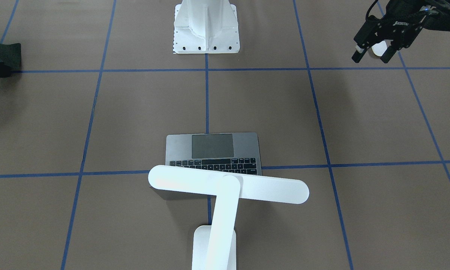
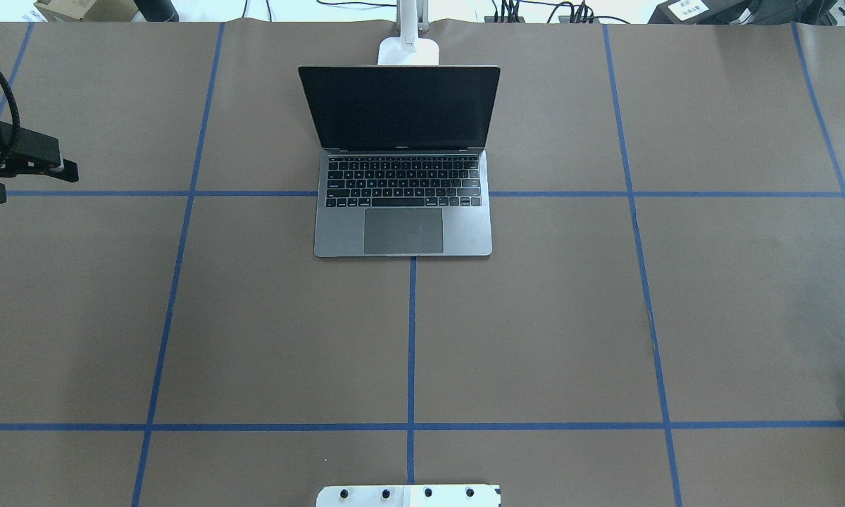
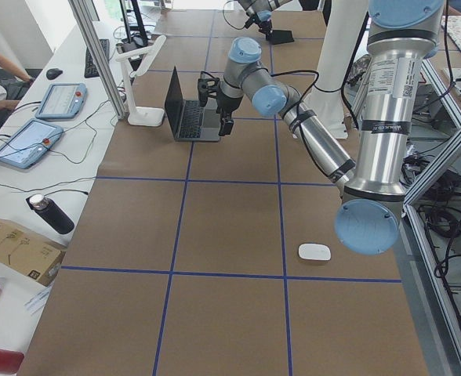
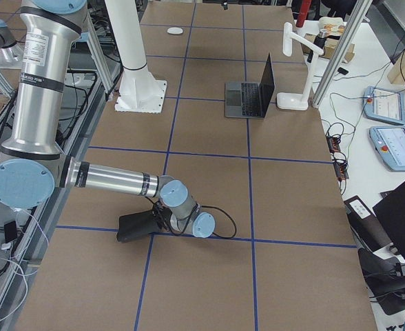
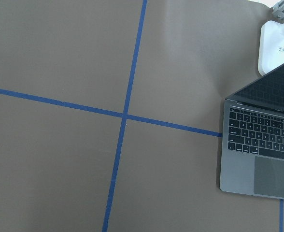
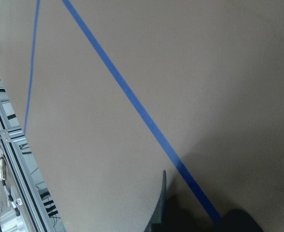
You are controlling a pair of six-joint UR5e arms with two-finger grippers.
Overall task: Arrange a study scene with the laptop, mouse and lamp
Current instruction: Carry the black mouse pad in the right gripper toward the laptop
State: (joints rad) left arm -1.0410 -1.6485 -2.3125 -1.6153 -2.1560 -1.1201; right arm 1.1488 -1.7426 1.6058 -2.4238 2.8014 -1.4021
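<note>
Left claw (image 1: 371, 57) hangs wide open, raised above the brown table (image 1: 97, 120).

Brown table (image 2: 535, 317), blue tape grid (image 2: 411, 426). Open laptop (image 2: 403, 211) at centre, lamp (image 2: 408, 51) base just behind it. Mouse (image 3: 314, 252) well apart, toward the left end. White pedestal (image 2: 408, 496) bolted down at the robot's edge.

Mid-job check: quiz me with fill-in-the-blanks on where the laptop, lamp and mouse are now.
The laptop has its lid ___.
The lamp stands with its base ___ the laptop's screen, opposite the keyboard.
The mouse lies on the table beside the robot's ___ arm.
Missing words: open; behind; left.
</note>
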